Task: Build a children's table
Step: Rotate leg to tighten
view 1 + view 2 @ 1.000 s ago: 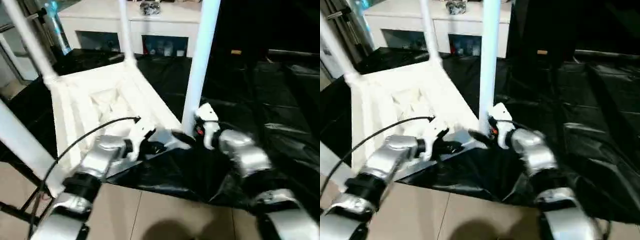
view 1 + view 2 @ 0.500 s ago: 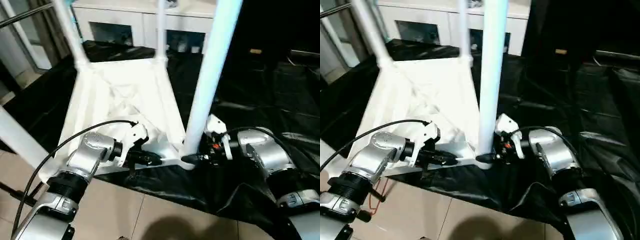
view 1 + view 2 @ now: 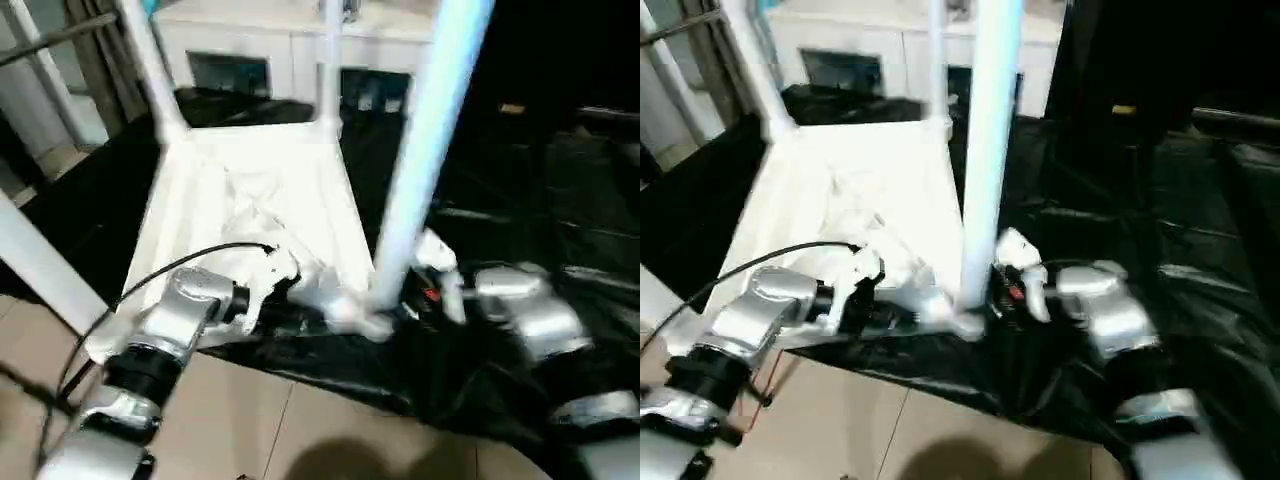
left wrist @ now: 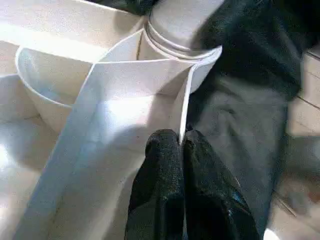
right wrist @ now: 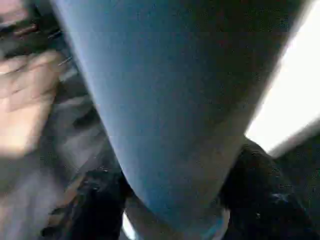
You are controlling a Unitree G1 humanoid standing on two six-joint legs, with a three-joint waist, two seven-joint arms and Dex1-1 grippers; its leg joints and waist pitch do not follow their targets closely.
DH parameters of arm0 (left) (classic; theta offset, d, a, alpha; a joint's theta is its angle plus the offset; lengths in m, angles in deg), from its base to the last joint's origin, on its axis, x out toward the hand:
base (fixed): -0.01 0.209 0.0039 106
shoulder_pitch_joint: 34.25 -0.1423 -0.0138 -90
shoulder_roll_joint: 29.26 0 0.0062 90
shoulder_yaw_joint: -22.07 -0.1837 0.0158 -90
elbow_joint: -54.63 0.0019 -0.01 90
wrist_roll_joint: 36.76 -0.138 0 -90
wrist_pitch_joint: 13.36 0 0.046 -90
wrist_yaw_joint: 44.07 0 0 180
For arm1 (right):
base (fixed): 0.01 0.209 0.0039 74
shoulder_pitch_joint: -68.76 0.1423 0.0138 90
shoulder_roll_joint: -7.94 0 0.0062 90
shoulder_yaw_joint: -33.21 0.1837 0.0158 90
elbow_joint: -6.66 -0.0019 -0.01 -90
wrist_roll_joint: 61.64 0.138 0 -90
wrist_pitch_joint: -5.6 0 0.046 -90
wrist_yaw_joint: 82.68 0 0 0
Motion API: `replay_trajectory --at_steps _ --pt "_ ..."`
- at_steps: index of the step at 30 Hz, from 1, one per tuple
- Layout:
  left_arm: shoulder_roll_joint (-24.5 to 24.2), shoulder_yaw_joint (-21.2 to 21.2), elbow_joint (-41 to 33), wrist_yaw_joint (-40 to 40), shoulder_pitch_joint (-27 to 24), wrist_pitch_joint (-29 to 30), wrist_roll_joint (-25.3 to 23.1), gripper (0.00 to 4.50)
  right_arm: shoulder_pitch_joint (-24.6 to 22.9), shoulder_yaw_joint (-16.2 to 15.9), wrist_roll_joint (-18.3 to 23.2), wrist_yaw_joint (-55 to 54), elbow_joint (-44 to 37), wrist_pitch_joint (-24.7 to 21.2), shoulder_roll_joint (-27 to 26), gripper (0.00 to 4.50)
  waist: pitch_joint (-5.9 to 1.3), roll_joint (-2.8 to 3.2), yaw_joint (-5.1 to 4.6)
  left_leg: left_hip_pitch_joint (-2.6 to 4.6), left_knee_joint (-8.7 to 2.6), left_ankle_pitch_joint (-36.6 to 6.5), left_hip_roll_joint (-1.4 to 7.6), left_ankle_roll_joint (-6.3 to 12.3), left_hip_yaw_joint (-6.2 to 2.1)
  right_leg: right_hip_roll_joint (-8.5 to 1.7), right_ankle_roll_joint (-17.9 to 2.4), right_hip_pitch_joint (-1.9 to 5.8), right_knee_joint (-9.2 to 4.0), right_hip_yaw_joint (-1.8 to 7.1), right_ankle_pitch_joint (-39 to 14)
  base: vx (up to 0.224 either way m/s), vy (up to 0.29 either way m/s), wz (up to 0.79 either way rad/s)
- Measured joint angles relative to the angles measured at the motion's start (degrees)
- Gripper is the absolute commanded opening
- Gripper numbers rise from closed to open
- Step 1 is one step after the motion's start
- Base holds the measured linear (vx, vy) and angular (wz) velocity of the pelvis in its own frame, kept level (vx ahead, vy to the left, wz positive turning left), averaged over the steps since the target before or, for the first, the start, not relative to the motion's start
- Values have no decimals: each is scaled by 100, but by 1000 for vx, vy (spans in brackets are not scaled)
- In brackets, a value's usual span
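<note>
Black sheeting (image 3: 520,230) over a tiled floor, upturned tabletop (image 3: 250,215) lying on it. Nearest, at the near corner socket (image 4: 170,65): left pincer (image 4: 181,150) pressed together on the thin rim rib beside the socket; right pincer (image 3: 992,300) on the socket's other side, hard against the near leg (image 3: 990,150), finger state impossible to tell. Long axis of that leg rising straight up from the socket, the right arm closer. Rib pinch plain from the left wrist, lost in blur from the head. Beyond the socket, two far legs upright, then a white cabinet (image 3: 290,50).
</note>
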Motion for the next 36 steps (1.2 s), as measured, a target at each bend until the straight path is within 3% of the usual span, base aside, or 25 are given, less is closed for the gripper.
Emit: replay_trajectory --at_steps 6,10,13,14,17,19,22,26,33,36 --pt "482 177 118 -1048 48 172 -118 0 138 348 -177 -1860 335 -29 -645 203 -13 20 -202 7 -16 -1 -6 -3 -29 4 8 4 -36 -16 -5 0 0 0" --pt "755 316 134 -1675 65 309 -221 0 453 554 -329 -3122 836 -18 -1159 199 -13 34 -339 -3 -15 -1 -28 -2 -91 7 9 4 -81 -45 -6 0 0 0" --pt "832 319 133 -1856 68 338 -250 0 580 609 -342 -3403 1168 270 -1274 199 -5 48 -388 -10 -27 -2 -58 -1 -136 4 11 5 -138 -64 -7 0 0 0" --pt "831 319 132 -1852 68 338 -251 0 582 632 -328 -3398 1191 317 -1282 252 -6 51 -388 -13 -40 -2 -61 0 -144 3 11 9 -168 -74 -7 0 0 0" --pt "806 309 92 -1766 67 337 -255 0 581 726 -211 -3239 1176 315 -1302 270 -6 51 -389 -26 -58 -2 -80 0 -153 0 10 5 -201 -62 -6 0 0 0" --pt "710 278 24 -1567 49 336 -251 0 566 743 -137 -2891 1141 293 -1223 310 -4 52 -369 -30 -59 -1 -83 1 -142 2 7 -2 -199 -41 -4 0 0 0" --pt "549 208 -72 -1288 9 249 -219 0 557 666 -119 -2388 1136 334 -1093 318 -3 52 -359 -38 -59 -1 -83 1 -124 1 -48 -19 -178 -24 32 0 0 0" --pt "319 133 -177 -777 -82 30 -106 0 511 146 -255 -1375 1114 587 -502 330 -3 52 -326 -45 -60 -1 -71 0 -111 2 -70 -25 -153 -22 131 41 -14 5" --pt "-122 -19 -228 111 -91 -282 -2 0 379 -251 -281 341 544 585 195 330 -3 58 -44 -87 -49 17 -7 31 -77 25 -24 -63 -58 -52 50 27 -13 3" --pt "-248 -45 -228 338 -89 -347 13 0 381 -313 -197 629 516 601 265 330 -2 55 -18 -88 -47 17 -1 32 -74 27 -26 -70 -55 -56 48 0 0 0"
